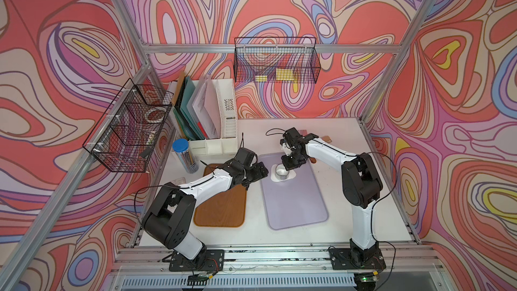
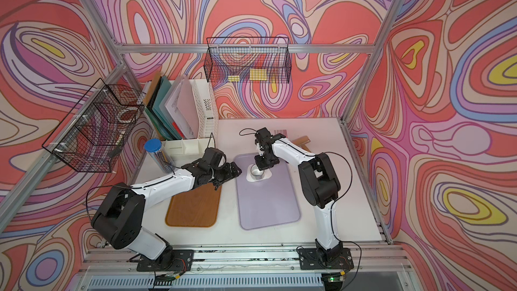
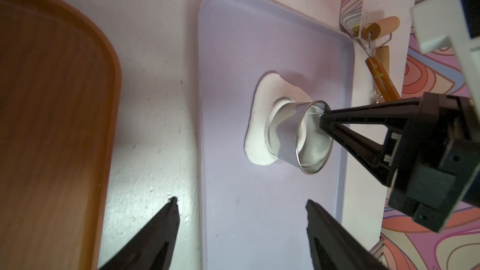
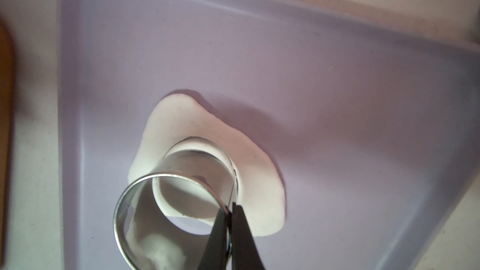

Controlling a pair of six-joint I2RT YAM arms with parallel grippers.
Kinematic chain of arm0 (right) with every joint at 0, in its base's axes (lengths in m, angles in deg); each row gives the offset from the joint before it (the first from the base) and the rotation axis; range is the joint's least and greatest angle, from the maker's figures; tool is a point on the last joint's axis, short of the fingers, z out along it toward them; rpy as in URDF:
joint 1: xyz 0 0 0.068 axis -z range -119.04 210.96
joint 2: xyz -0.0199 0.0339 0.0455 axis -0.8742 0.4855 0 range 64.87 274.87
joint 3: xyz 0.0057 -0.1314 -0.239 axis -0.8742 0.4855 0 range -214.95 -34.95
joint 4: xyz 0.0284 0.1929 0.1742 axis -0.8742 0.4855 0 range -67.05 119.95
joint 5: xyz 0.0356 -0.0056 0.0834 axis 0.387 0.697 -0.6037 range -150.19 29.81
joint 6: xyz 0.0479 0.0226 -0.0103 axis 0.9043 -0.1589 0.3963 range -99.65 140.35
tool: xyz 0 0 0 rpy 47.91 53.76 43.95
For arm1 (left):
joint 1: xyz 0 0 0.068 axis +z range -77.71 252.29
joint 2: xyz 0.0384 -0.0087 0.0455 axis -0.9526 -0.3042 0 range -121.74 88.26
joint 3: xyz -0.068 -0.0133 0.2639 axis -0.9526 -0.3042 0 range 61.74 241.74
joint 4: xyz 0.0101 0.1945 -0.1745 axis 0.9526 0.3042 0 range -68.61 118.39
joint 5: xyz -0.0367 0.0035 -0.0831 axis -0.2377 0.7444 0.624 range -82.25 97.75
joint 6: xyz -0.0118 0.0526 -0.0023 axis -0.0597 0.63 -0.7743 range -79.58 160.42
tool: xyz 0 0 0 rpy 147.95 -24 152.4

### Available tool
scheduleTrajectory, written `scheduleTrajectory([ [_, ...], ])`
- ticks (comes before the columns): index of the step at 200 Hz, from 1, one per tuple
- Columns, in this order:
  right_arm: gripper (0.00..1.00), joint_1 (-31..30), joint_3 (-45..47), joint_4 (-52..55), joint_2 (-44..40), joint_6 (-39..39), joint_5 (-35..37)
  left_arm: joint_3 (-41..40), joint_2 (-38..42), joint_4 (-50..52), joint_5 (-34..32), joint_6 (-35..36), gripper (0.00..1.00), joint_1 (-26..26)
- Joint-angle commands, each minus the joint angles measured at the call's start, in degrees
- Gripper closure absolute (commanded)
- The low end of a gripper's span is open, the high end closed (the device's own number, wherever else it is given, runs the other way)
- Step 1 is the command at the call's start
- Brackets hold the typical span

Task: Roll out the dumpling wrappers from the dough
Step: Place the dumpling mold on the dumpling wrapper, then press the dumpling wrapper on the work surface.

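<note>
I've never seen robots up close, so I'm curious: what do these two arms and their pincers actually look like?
Both the left arm and the right arm have glossy white tube segments joined by chunky black joints, bolted to black base plates. Thin black cables loop along them. The left pincer and right pincer each have two slim, black, tapering fingers.

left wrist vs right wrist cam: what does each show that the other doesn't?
Left wrist only: the left gripper, open and empty, and the roller lying on the table past the purple tray.

Right wrist only: a look down through the steel cup, with a patch of bare tray showing inside it beside the dough.

Both: the flattened dough on the purple tray, the steel cup on the dough, and the right gripper shut on the cup's rim.
</note>
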Motion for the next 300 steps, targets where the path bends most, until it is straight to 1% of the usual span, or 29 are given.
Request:
scheduleTrajectory([
  [1, 0.94, -0.19, 1.32, -1.38, 1.68, 0.89, -1.34, 0.76, -1.02, -0.78, 0.54, 0.39, 0.18, -0.11],
  [71, 0.94, -0.29, 2.67, -2.15, 1.97, 1.00, -0.40, 0.69, -1.43, -1.01, 0.50, 0.30, 0.18, -0.46],
  [98, 0.94, -0.45, 2.60, -1.54, 1.97, 0.74, 1.41, 1.60, -2.21, -0.74, 0.63, 0.56, 0.20, -1.11],
  [114, 0.94, -0.45, 2.67, -1.35, 1.80, 0.38, 1.89, 3.26, -3.85, -0.32, 1.06, 0.92, 0.28, -1.79],
  [126, 0.94, -0.56, 2.34, -1.05, 1.86, -0.07, 2.10, 4.53, -5.28, -0.66, 1.75, 0.83, 0.30, -2.25],
  [152, 0.94, -0.54, 1.40, -0.43, 1.49, -0.41, 2.60, 8.01, -8.83, -1.13, 3.01, 0.74, 0.43, -3.31],
  [166, 0.94, -0.54, 1.09, -0.21, 1.36, -0.59, 2.44, 10.36, -10.80, -0.90, 3.32, 1.00, 0.47, -3.86],
  [179, 0.94, -0.61, 1.00, -0.38, 1.25, -0.54, 2.25, 12.38, -12.56, -0.37, 3.29, 1.35, 0.53, -4.24],
  [194, 0.93, -0.58, 1.03, -0.58, 1.23, -0.44, 2.01, 13.98, -14.36, -0.34, 3.52, 1.57, 0.57, -4.49],
  [217, 0.93, -0.53, 1.64, -1.50, 1.01, -0.17, 1.66, 16.07, -17.20, 0.54, 3.41, 1.95, 0.58, -4.68],
  [231, 0.93, -0.55, 1.82, -1.90, 1.09, 0.15, 1.31, 16.92, -18.56, 0.93, 2.82, 2.35, 0.61, -4.68],
  [259, 0.93, -0.58, 2.22, -2.70, 1.19, 0.37, 0.62, 18.78, -19.91, 2.52, 1.36, 3.45, 0.62, -4.64],
  [279, 0.92, -0.55, 2.66, -3.37, 1.01, 0.66, 0.14, 19.62, -20.32, 3.53, -0.42, 4.33, 0.70, -4.64],
  [300, 0.92, -0.54, 2.70, -3.64, 1.04, 0.89, 0.01, 21.04, -21.62, 4.08, 0.59, 4.70, 0.82, -4.67],
])
